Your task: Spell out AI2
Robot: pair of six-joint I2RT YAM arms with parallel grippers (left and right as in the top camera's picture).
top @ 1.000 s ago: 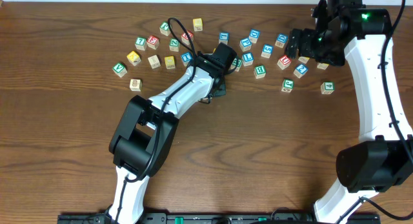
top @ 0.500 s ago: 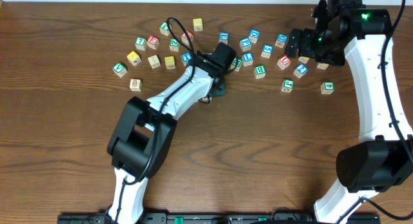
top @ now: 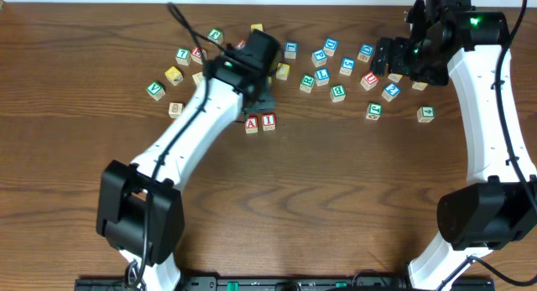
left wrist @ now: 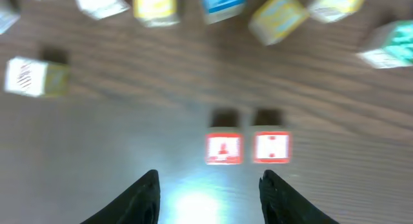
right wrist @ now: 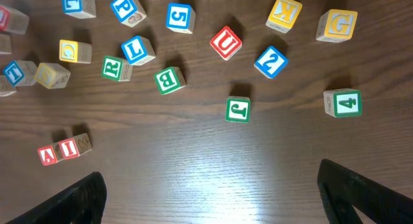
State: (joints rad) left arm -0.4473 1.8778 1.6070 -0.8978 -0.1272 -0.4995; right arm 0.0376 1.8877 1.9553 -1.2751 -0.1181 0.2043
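overhead shows the a cube (top: 252,124) and the i cube (top: 268,121) side by side with a small gap between them on the table (top: 336,207), apart from the scatter of other cubes. we judge two letters placed and the 2 not yet fetched.

the 2 cube (top: 391,90) sits well apart from them, on the right arm's side, in the loose cluster. the right gripper (right wrist: 210,175) hangs above that area with its fingers spread wide and nothing between them. the left gripper (left wrist: 210,195) hovers over the a-i pair, fingers apart and empty. left wrist view is blurred, but we see both red cubes just ahead of the fingertips.

how we'd do the next step well:
- use the right arm, it's the near one.
- in the right wrist view the 2 cube sits turned like a diamond, so we'd rotate the wrist until the fingers face two flat sides, not corners.
- the u cube (right wrist: 226,42) is near on one side and the k cube (right wrist: 284,12) near beyond it. there are gaps all round, but we'd come straight down so a finger doesn't nudge either one.
- grip low and centred, keeping the 2 face up.
- set it just beside the i cube, on the side away from the a cube, in line and reading the same way as the letters.
- ease it down without bumping the i cube, since a push would shift the whole row.
- get the left arm clear of the pair first, or the two arms crowd the same spot.
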